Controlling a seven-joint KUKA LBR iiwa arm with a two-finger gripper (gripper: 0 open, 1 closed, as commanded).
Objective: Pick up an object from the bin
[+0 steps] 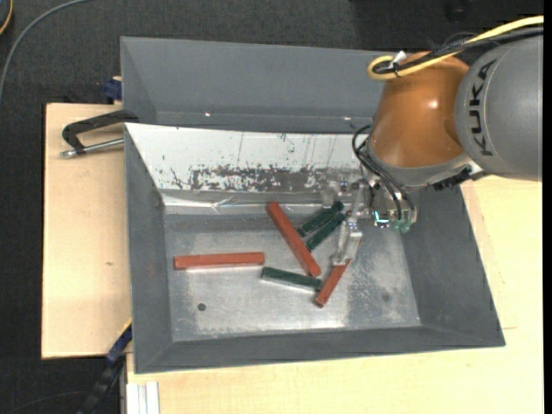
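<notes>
My gripper (348, 238) hangs low over the right middle of the bin floor, under the orange wrist cover. Just left of it lies a dark green stick (320, 223), tilted, with its upper end close to the gripper. A long red stick (292, 238) runs diagonally just left of that green one. Below the gripper's tip lies a short red stick (330, 285), slanting down to the left. A second dark green stick (290, 277) rests flat beside it, touching its lower end. Nothing shows as held.
A long red stick (219, 261) lies apart, flat on the left of the floor. The bin's sloped walls rise close on the gripper's right and behind it. The arm comes in from the upper right.
</notes>
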